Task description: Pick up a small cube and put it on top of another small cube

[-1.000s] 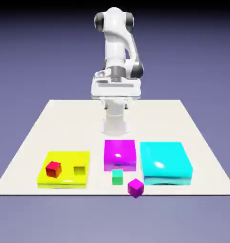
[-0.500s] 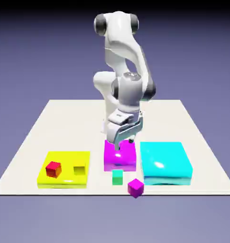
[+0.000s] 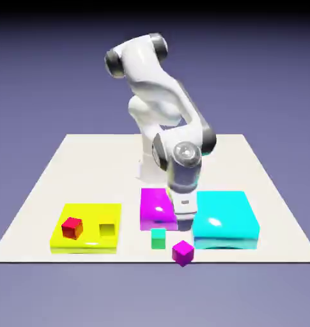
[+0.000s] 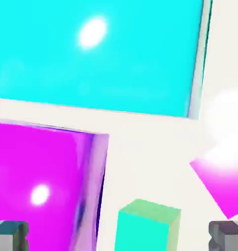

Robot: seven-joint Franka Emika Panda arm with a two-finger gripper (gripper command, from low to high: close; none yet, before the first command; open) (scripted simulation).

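Though cut off at the bottom of the hand view, shows well enough as a small green cube (image 4: pixel 146 231), top and two sides in sight. Can see just part of the small magenta cube (image 4: pixel 224 188) at that view's right edge, with a bright white glow washing out its upper part. Can see only parts of the big cyan block (image 4: pixel 125 63) and the big magenta block (image 4: pixel 37 162) there too. In the exterior view, can't make out the finger tips, and can see the low end of the robot arm (image 3: pixel 141 70) hiding a bit of both big blocks. Can see the gripper (image 4: pixel 119 236) standing wide open, one tip low on each side of the hand view, with the green cube showing between. Can't tell how high above the table (image 3: pixel 68 172) or how far from the cube. Can spot bare table on both sides of the green cube in the hand view, and a thin bare strip between the big blocks. In the exterior view, must look in front of the big magenta block, near the table's front edge, to find the green cube, left of the small magenta one. Looks plain, flat-sided and upright, bright green in front and paler on top.
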